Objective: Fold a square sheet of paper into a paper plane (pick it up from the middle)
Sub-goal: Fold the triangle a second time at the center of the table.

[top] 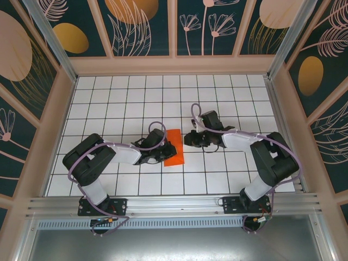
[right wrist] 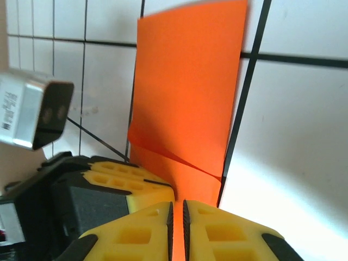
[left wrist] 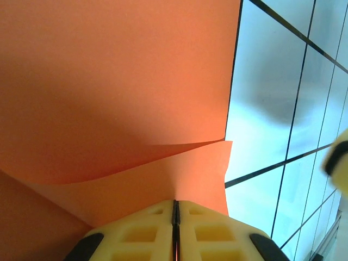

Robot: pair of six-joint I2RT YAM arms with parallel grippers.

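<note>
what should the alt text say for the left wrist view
A thin orange-red sheet of paper, doubled over with one layer's edge curving, spreads across the left and centre. Its near edge is pinched in the shut yellow left gripper at the bottom. A white tiled table with dark grid lines lies to the right.

The left arm (top: 122,154) bends at an elbow toward 11 o'clock of its base, forearm lying low toward 3 o'clock. The left gripper (top: 162,154) presses its yellow fingers (left wrist: 141,235) flat together, pinching the square sheet of paper (top: 174,147). The right arm (top: 239,140) mirrors it, forearm toward 9 o'clock; the right gripper (top: 191,139) stands a narrow slit apart
</note>
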